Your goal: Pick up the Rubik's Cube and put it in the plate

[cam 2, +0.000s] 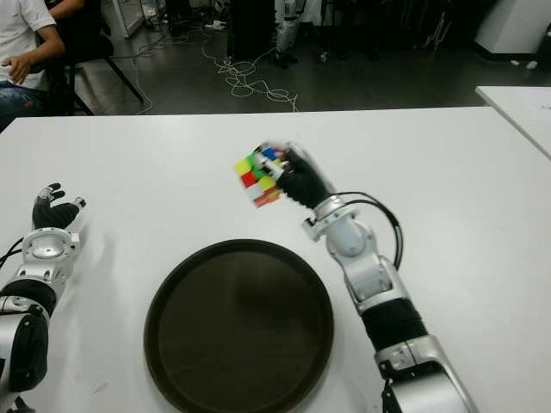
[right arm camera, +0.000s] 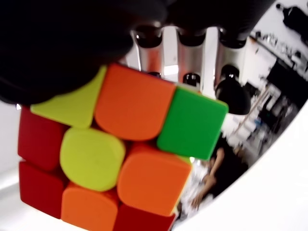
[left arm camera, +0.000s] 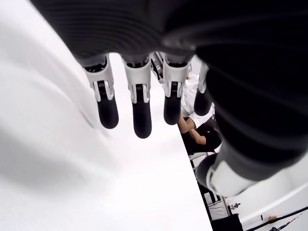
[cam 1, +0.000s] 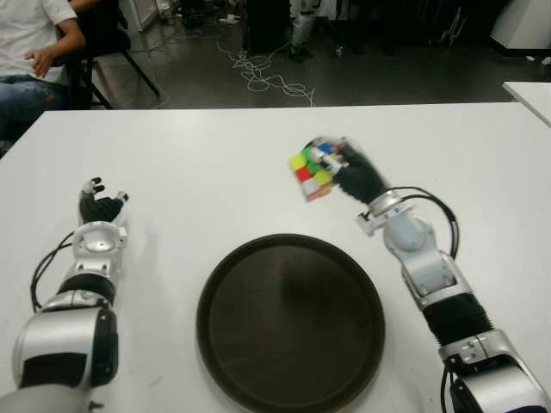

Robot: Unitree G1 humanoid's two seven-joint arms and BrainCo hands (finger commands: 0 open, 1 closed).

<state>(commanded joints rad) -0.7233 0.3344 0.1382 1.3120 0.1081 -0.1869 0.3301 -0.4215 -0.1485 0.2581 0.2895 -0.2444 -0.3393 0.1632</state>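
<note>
Cube [cam 1: 313, 169] held in the air by the right hand [cam 1: 355, 175], just beyond the dark plate [cam 1: 258, 258].
Stiff, light and smooth-sided, it looks best pinched across 2 opposite faces. Right wrist tilts inward over the white bench [cam 1: 189, 155]; left hand [cam 1: 99, 206] hangs loose, holding nothing.

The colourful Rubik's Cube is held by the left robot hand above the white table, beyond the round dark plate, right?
Not quite: the right robot hand holds the colourful Rubik's Cube, as the right wrist view shows. It is indeed above the white table, beyond the round dark plate.
</note>
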